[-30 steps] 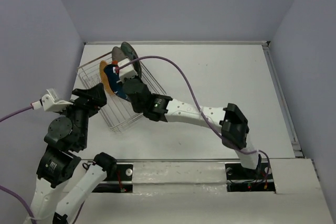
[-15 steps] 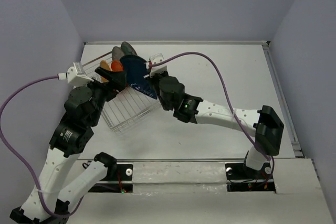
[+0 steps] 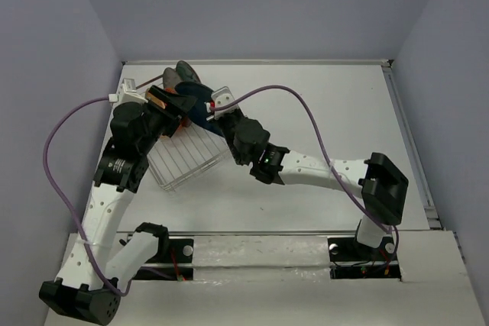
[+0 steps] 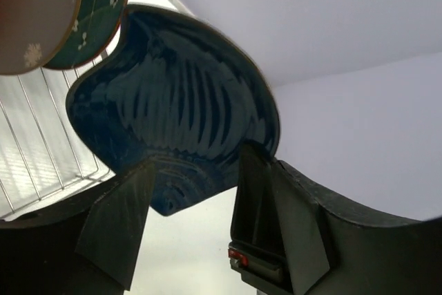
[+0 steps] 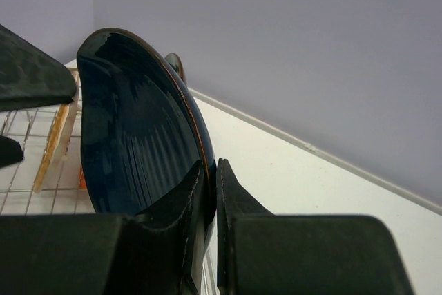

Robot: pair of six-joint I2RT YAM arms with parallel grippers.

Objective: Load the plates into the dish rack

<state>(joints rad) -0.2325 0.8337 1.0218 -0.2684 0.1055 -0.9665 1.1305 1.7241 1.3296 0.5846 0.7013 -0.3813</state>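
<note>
The dark blue leaf-shaped plate (image 3: 197, 101) stands on edge over the far side of the dish rack (image 3: 183, 159). My right gripper (image 3: 220, 109) (image 5: 210, 165) is shut on the rim of this plate (image 5: 131, 136). My left gripper (image 3: 164, 107) (image 4: 197, 195) is open, its fingers (image 4: 266, 205) standing either side of the narrow end of the plate (image 4: 179, 108); I cannot tell whether they touch it. A grey plate with white print (image 4: 34, 12) and a teal plate (image 4: 97, 12) stand in the rack behind. Tan and orange plate edges (image 5: 56, 136) show beyond the blue one.
The wire rack (image 4: 41, 143) sits skewed at the table's far left, close to the left wall (image 3: 84, 74). Purple cables (image 3: 306, 112) loop from both wrists over the table. The white table (image 3: 328, 97) stretches to the right of the rack.
The left arm moved further across the rack toward the far side and its jaws narrowed around the blue plate's end. The right gripper kept hold and shifted the plate a little right.
</note>
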